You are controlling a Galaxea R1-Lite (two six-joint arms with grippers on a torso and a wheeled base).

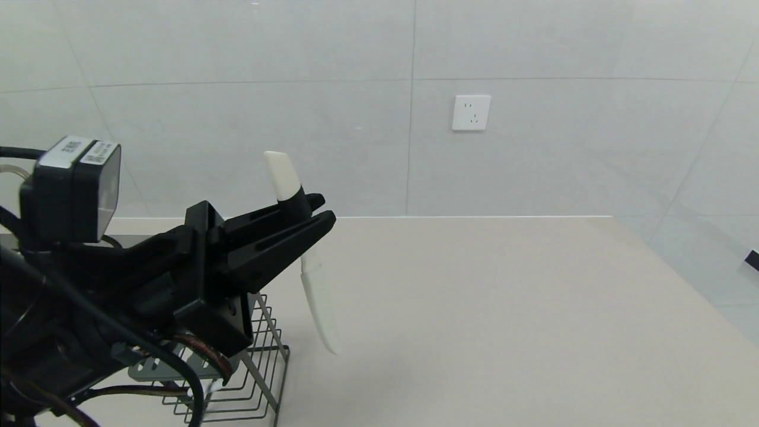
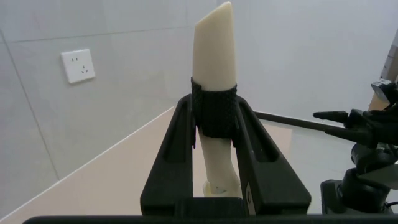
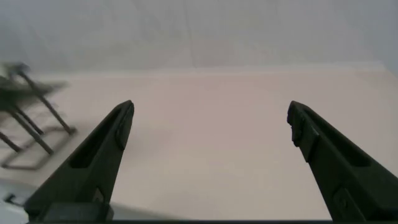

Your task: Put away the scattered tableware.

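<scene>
The dark wire rack (image 1: 261, 367) with thin metal bars stands at the near edge of the pale beige countertop (image 1: 504, 308), partly hidden under the left arm. Just above the rack, the black left gripper (image 1: 317, 216) is clenched on a white knife with a black collar between handle and blade (image 1: 320, 314). The fingers pinch the knife at that collar, one on each side. The knife hangs nearly upright and slightly tilted. Its bevelled handle end sticks up above the fingers, and the blade points down toward the countertop. The tip is in the air just to the right of the rack and touches neither the rack nor the surface.

The black right gripper (image 3: 208, 118) hovers low over the countertop, its jaws spread wide with nothing between them. In the right wrist view the rack sits off to one side of it, well apart.

Beyond the rack the countertop runs smooth and matte back to a wall of large pale grey tiles (image 1: 237, 89). A white wall socket (image 1: 471, 112) is mounted there, high above the surface and well off to the right of the rack.
</scene>
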